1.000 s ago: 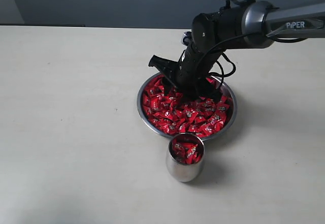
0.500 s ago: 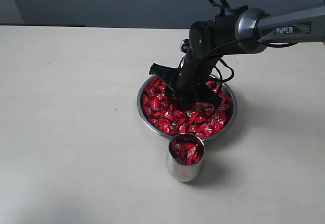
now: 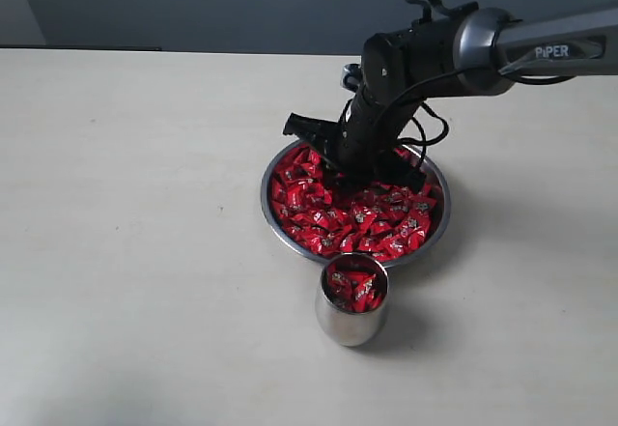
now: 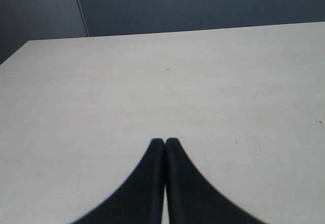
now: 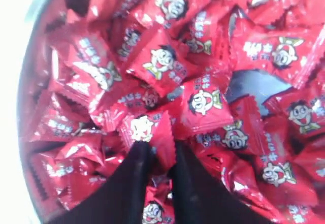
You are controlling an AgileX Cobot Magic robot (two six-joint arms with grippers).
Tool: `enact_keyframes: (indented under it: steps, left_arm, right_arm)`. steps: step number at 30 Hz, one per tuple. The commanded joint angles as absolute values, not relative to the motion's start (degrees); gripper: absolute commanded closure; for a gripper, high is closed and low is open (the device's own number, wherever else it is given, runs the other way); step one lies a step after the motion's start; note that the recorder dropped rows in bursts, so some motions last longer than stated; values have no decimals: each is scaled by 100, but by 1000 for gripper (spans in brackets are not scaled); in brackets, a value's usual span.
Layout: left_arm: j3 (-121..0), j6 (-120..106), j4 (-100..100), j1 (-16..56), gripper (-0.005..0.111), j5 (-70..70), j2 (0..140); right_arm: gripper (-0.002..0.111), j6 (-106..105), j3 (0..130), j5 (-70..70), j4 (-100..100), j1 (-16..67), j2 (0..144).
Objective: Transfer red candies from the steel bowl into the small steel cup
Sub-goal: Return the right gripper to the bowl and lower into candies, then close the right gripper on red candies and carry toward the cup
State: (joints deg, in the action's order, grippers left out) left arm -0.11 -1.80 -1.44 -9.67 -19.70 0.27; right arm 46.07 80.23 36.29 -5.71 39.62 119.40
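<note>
Right fingers (image 5: 133, 183) down in the steel bowl (image 3: 264, 199), seemingly pinching one of the red candies (image 5: 151, 132), left fingers (image 4: 147, 183) pressed together over the tabletop (image 4: 152, 71) (small steel cup (image 3: 350, 327) partly filled)

1. The exterior view is bright, even and sharp; the table (image 3: 145, 252) looks pale under soft light.
2. In this view the cup (image 3: 350, 327) and the bowl (image 3: 264, 199) throw weak, blurred shadows to the right.
3. The right wrist view is very close: the candies (image 5: 163, 64) shine with small glare, and one edge is burnt to white.
4. The left wrist view is clear, with a dim background.
</note>
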Motion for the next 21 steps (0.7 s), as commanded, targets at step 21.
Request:
enact_keyframes:
  steps: [21]
  left_arm:
    - [0,-168,-155,-977,106,-1914,0]
  right_arm:
    - [109,3545,5448,3122,1279,4321,8548]
